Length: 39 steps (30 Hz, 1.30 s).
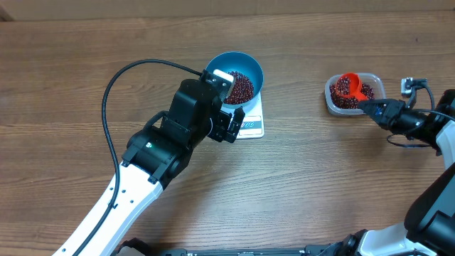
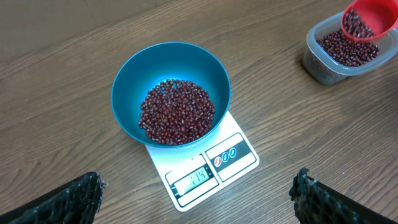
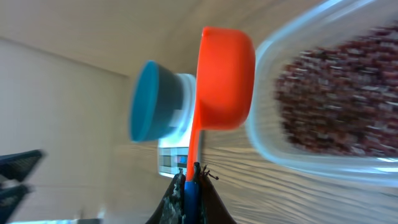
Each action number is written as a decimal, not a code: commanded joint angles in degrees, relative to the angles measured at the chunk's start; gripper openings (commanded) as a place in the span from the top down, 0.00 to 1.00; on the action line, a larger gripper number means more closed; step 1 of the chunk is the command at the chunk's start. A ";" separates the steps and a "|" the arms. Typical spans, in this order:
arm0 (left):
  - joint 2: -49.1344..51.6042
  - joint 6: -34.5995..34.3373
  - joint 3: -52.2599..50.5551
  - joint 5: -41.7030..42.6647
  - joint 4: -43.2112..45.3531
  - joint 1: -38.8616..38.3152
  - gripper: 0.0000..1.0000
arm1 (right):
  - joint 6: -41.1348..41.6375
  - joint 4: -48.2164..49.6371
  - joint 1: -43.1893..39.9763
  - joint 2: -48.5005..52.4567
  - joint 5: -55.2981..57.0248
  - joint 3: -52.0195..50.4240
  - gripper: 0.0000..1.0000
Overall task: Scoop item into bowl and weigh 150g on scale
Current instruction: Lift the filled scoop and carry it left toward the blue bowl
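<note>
left gripper [image 2: 196, 194] gapes wide above the scale [image 2: 214, 165]; right gripper [image 3: 190, 180] clamps the red scoop [image 3: 225, 78] over the tub [image 2: 317, 65].

You are looking down on a brown wood-grain table [image 1: 64, 43], its planks running left to right. Two things are resting directly on its surface. A small white scale [image 2: 214, 171] is lying flat a little right of the middle, its display edge facing the near side. A clear plastic tub [image 2: 314, 65] is sitting well apart from it toward the right edge, at about the same depth. Both are standing level on the wood.
</note>
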 commanded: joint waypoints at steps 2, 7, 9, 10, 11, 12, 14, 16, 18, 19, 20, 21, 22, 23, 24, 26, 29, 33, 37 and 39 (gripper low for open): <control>0.33 0.66 1.40 0.66 0.04 0.26 0.00 | 0.33 -0.90 0.17 0.00 -11.26 0.37 0.96; 0.33 0.66 1.40 0.66 0.04 0.26 0.00 | 0.31 -4.15 2.69 0.00 -12.61 0.37 0.96; 0.33 0.66 1.40 0.66 0.04 0.26 0.00 | 0.33 -4.83 4.39 0.00 -12.63 0.37 0.96; 0.33 0.66 1.40 0.66 0.04 0.26 0.00 | 0.33 -4.98 5.42 0.00 -12.63 0.37 0.96; 0.33 0.66 1.40 0.66 0.04 0.26 0.00 | 0.33 -5.07 6.43 0.00 -12.66 0.37 0.96; 0.35 0.66 1.40 0.66 0.04 0.26 0.00 | 0.33 -5.07 7.43 0.00 -12.76 0.37 0.96; 0.35 0.66 1.40 0.66 0.04 0.26 0.00 | 0.33 -5.05 9.68 0.00 -12.83 0.37 0.96; 0.35 0.66 1.40 0.66 0.07 0.26 0.00 | 0.33 -4.74 12.57 0.00 -12.83 0.37 0.96; 0.33 0.66 1.40 0.66 0.04 0.26 0.01 | 0.33 -4.22 14.84 0.00 -12.85 0.37 0.96; 0.33 0.66 1.40 0.66 0.04 0.26 0.00 | 0.33 -3.89 16.00 0.00 -12.92 0.37 0.96; 0.35 0.66 1.40 0.66 0.04 0.26 0.00 | 0.33 -3.43 17.14 0.00 -13.03 0.37 0.96; 0.35 0.66 1.40 0.66 0.04 0.26 0.01 | 0.35 -3.08 17.94 0.00 -13.03 0.37 0.96; 0.33 0.66 1.40 0.66 0.04 0.26 0.01 | 0.35 -2.56 18.97 0.00 -13.03 0.37 0.96; 0.33 0.66 1.40 0.66 0.04 0.26 0.01 | 0.57 -1.88 20.02 0.00 -13.03 0.37 0.96; 0.33 0.66 1.40 0.66 0.04 0.26 0.01 | 1.25 -1.09 20.98 0.00 -13.03 0.37 0.96; 0.35 0.66 1.40 0.66 0.04 0.26 0.00 | 3.96 1.66 22.64 0.00 -13.03 0.37 0.96; 0.35 0.66 1.40 0.66 0.04 0.26 0.00 | 10.56 8.94 24.94 0.00 -12.98 0.37 0.96; 0.35 0.66 1.40 0.66 0.04 0.26 0.00 | 18.05 18.84 27.10 0.00 -12.94 0.37 0.96; 0.33 0.66 1.40 0.66 0.04 0.26 0.01 | 24.20 27.15 28.72 0.00 -10.64 0.37 0.96; 0.33 0.66 1.40 0.66 0.04 0.26 0.00 | 27.41 30.38 29.44 0.00 -7.63 0.37 0.96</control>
